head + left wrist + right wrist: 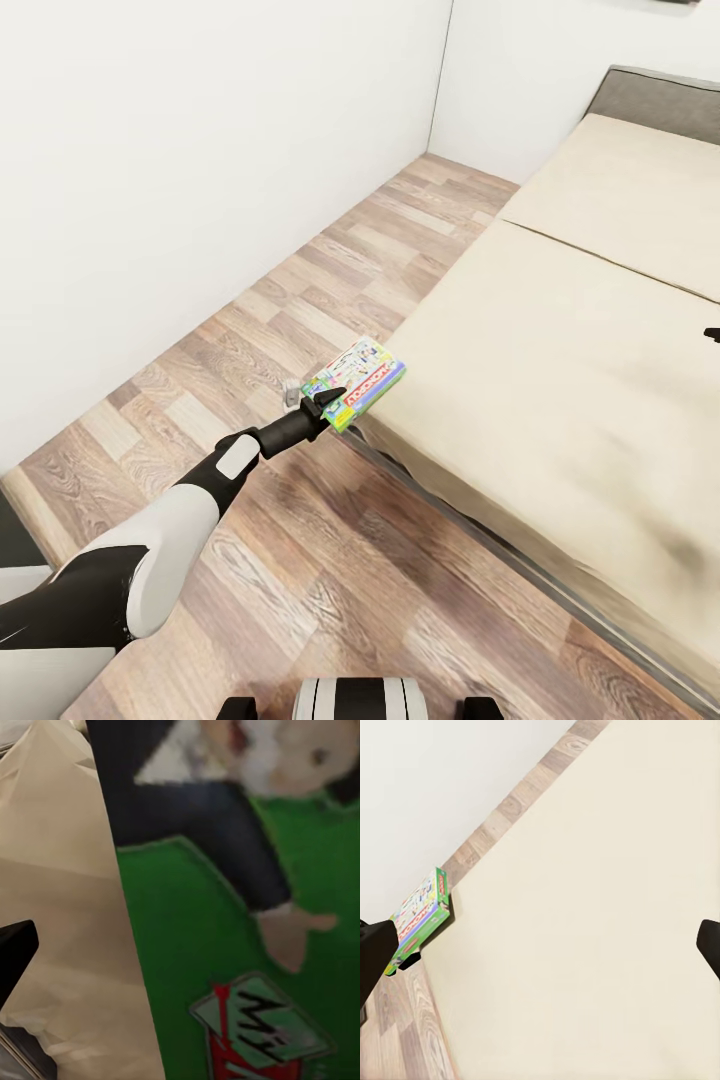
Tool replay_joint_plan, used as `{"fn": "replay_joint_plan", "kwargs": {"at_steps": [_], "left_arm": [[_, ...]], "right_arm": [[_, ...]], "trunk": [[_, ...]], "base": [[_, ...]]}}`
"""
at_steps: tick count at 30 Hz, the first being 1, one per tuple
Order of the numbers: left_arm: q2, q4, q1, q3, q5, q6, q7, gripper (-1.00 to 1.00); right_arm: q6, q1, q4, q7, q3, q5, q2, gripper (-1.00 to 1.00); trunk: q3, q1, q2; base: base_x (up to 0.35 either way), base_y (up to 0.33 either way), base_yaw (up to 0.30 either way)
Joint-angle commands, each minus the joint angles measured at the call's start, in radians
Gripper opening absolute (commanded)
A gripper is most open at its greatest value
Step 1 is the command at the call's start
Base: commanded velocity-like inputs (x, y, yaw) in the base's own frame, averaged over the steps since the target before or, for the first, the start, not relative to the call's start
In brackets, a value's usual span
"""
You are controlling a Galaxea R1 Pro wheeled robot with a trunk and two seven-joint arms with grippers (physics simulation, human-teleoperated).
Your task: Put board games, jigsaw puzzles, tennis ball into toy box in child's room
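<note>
The left gripper (322, 402) is clamped on the near end of a green-edged board game (358, 380), holding it tilted just off the corner of the bed (560, 400), over the strip of wood floor (330, 270) between the bed and the white wall (180, 180). The box's bright printed lid faces up and toward the wall, and a red logo band runs along its long green side. From the camera on that wrist, a side of the box (247, 945) sits right up against the lens: a green field, a cartoon figure in a dark jacket, and part of a red and white logo, with the beige mattress (67, 907) behind it and one dark fingertip (13, 956) at the edge.

The white and black left arm (170, 530) reaches forward from the robot's shoulder to the box.

The right gripper (540, 952) hangs over the mattress with its two dark fingers (373, 960) spread wide apart and nothing between them. From there the same board game (418, 919) is seen at the bed's edge, beside the floor and wall.

At the far end of the bed stands a low grey headboard (660, 100).
</note>
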Motion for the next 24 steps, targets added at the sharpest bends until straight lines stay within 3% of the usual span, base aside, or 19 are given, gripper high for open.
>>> {"fn": "replay_joint_plan", "kwargs": {"at_steps": [1,24], "left_arm": [[-0.001,0.0,0.0,0.008,-0.002,0.009,-0.002,1.0],[-0.001,0.0,-0.001,0.009,-0.001,0.007,-0.005,1.0]], "right_arm": [[0.005,-0.001,0.0,0.003,0.0,0.0,0.0,1.0],[0.005,-0.001,0.0,0.003,0.0,0.0,-0.001,1.0]], "trunk": [[-0.001,0.0,0.0],[-0.001,0.0,0.0]], "base": [[0.0,0.0,-0.007],[0.0,0.0,-0.015]]}}
